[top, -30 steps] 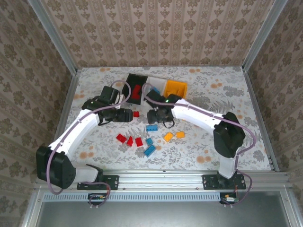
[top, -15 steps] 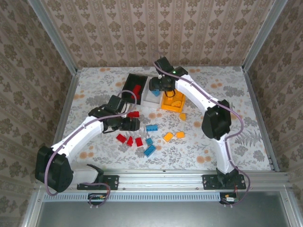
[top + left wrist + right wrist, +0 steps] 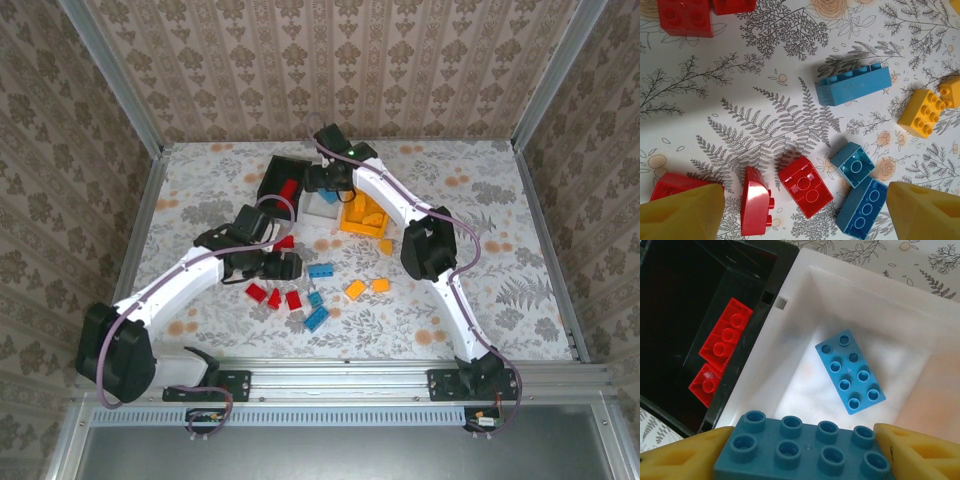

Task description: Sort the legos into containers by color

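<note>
The right gripper (image 3: 802, 460) pinches a blue eight-stud lego (image 3: 800, 442) by its ends above the white bin (image 3: 855, 287), where another blue lego (image 3: 850, 371) lies, so the colours match for a drop. Nearer the arm bases than the white bin, the left gripper (image 3: 805, 215) hangs spread over red legos (image 3: 805, 186) on the tabletop (image 3: 740, 100), probably lining up one.

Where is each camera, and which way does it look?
Top external: high behind the robot, looking down on the table; both arms show.
Left wrist: faces down at loose legos; left gripper along the bottom.
Right wrist: faces down into white bin; right gripper holds blue brick.
Shared: top and right wrist both see the white bin.
</note>
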`<action>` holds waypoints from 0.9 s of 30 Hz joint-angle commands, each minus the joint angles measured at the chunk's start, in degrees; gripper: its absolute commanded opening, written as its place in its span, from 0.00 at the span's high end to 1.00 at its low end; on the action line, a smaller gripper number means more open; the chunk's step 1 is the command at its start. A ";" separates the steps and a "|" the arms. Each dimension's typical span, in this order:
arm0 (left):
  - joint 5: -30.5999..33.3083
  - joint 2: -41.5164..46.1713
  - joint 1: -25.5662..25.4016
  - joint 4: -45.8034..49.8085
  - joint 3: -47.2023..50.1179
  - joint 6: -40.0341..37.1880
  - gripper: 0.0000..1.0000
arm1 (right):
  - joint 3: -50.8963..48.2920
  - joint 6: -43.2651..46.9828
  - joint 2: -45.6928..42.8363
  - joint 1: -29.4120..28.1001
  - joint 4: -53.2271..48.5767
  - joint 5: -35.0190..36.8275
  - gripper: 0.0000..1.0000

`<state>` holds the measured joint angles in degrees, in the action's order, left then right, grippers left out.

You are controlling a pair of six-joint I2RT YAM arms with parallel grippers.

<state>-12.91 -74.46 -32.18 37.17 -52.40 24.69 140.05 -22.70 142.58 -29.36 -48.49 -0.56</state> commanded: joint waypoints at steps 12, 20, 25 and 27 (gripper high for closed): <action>-1.03 -5.17 -3.58 -2.65 -1.84 1.21 0.12 | -5.88 -0.15 -11.91 1.67 -5.15 0.64 0.14; 0.07 -12.27 -7.76 -4.37 -6.20 1.24 0.08 | -49.01 -3.37 -39.85 3.35 4.64 2.16 0.16; 1.57 -18.67 -9.51 -3.32 -11.19 0.84 0.08 | -67.00 -4.63 -49.83 3.44 7.34 0.62 0.17; 2.47 -20.66 -9.93 -2.67 -12.93 0.88 0.09 | -72.05 -5.44 -51.81 3.31 8.15 -0.33 0.17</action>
<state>-12.21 -93.30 -41.54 33.76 -62.65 25.34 73.01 -26.11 92.14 -25.87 -42.44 0.47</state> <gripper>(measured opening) 0.914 0.834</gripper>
